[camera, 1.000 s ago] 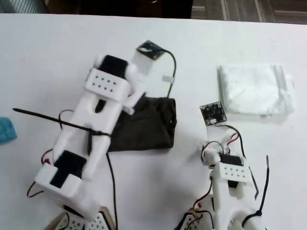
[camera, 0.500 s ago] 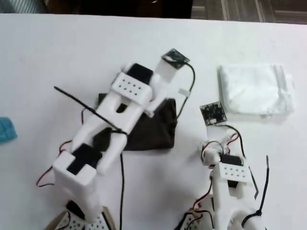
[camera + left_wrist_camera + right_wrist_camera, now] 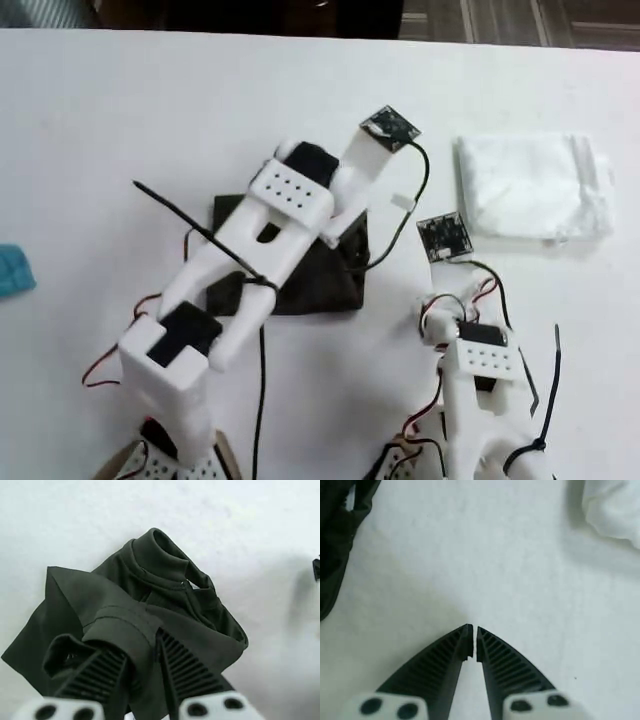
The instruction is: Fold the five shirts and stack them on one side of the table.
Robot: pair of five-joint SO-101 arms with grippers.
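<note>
Left claw [image 3: 145, 642] pinched a fold of the dark shirt [image 3: 165, 580], bunched near the white folded shirt [image 3: 535, 185] — best laid flat, edges square, before release; right claw [image 3: 471, 635] pressed together, empty

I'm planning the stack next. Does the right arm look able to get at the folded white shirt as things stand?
Probably yes: the right claw is shut and empty, with bare table between it and the white shirt.

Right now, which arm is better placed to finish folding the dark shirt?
Left. The left tool is clamped on a fold of the dark shirt, while the right tool sits shut over bare table, off the cloth.
</note>
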